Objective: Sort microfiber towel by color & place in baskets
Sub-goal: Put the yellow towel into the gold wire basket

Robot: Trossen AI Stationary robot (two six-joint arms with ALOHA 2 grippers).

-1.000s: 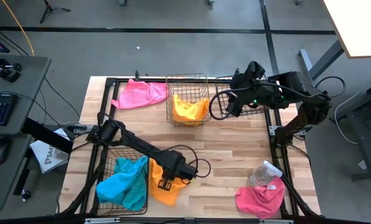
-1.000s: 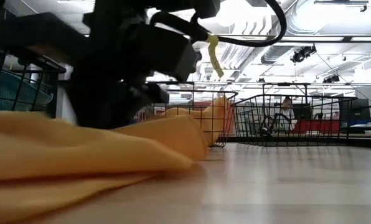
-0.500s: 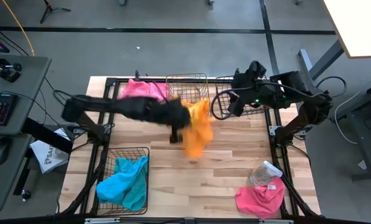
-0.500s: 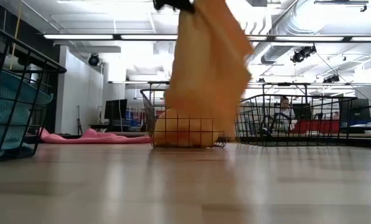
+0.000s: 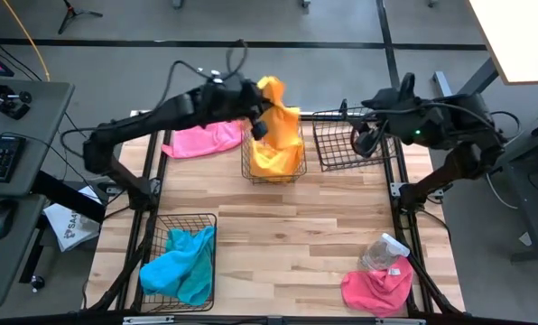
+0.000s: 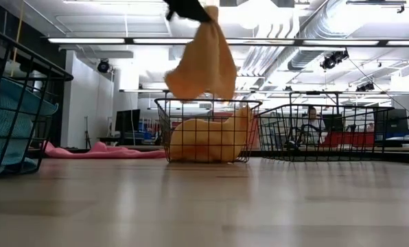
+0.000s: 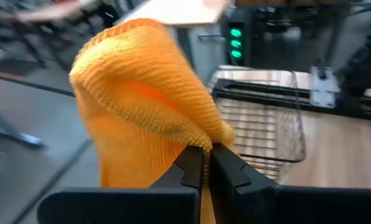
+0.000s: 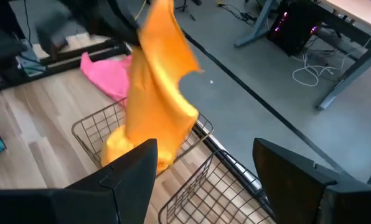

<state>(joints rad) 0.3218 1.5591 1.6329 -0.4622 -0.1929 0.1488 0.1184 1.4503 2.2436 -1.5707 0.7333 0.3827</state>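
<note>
**A:** Bench (image 5: 314,235) first: pale wood planks, three wire baskets, a grey concrete floor and desks around it.

**B:** Turquoise cloths fill the near basket (image 5: 178,259); the far-right basket (image 5: 348,144) looks bare. Pink towels (image 5: 203,138) lie loose on the planks.

**A:** Left gripper (image 5: 260,126) has its fingers clenched on an orange towel (image 5: 278,113), dangling over the middle basket (image 5: 273,149) that already holds an orange cloth.

**B:** Right gripper (image 5: 370,143) waits near the bare basket, fingers released.

**A:** Risk, I'd say: let go off-centre and the hanging cloth drapes the rim or slides outside.
</note>
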